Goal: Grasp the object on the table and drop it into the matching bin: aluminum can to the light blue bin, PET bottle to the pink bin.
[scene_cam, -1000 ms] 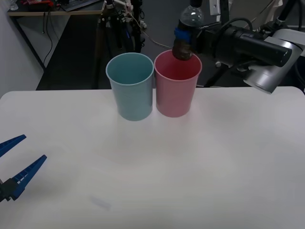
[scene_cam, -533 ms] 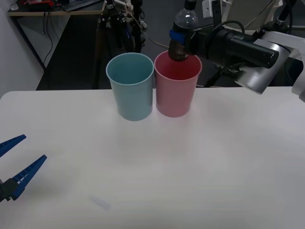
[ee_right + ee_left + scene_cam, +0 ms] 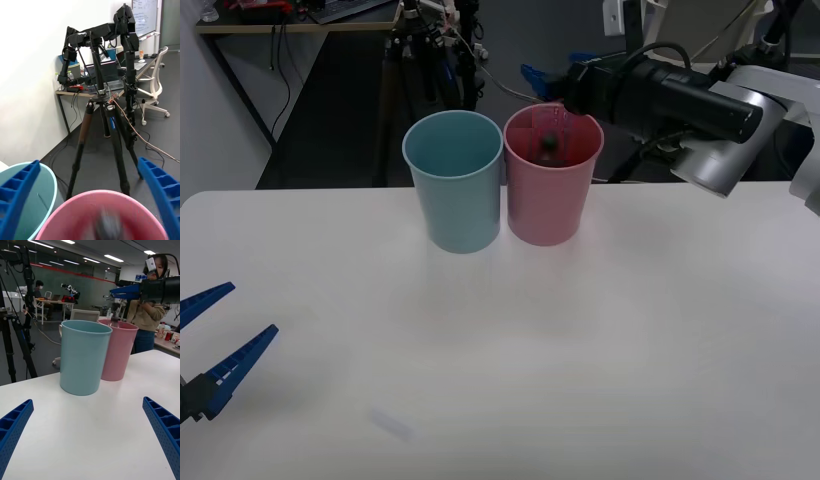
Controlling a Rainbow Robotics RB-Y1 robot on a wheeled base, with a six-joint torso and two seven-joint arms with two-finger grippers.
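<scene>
right gripper (image 3: 552, 78): upper right of the front view, just above the far rim of the pink bin; fingers spread wide, nothing between them
right fingers (image 3: 19, 195): in the right wrist view, blue ribbed, at the two bottom corners, well apart, empty gap between them
bottle (image 3: 549, 146): directly below the right gripper, inside the pink bin's mouth, dark cap showing, blurred; looks mid-fall or just landed, cannot tell which
bottle axis: roughly upright, cap up, as far as the blur allows
pink bin (image 3: 546, 205): upper centre of the front view, upright on the table (image 3: 600, 340), touching or just beside the blue bin on its left side
blue bin (image 3: 454, 200): left of the pink one in frame, nothing visible inside
key relation: bottle lies straight down from the right gripper, already within the pink walls, so no sideways correction seems needed
left gripper (image 3: 210, 345): lower left corner of the front view, low over the table, fingers open and empty, well apart from both bins; idle
nearer arm: right, by far
stage: release looks done, drop into the matching bin about complete
next: likely lift the right arm clear of the rim without knocking the bin
</scene>
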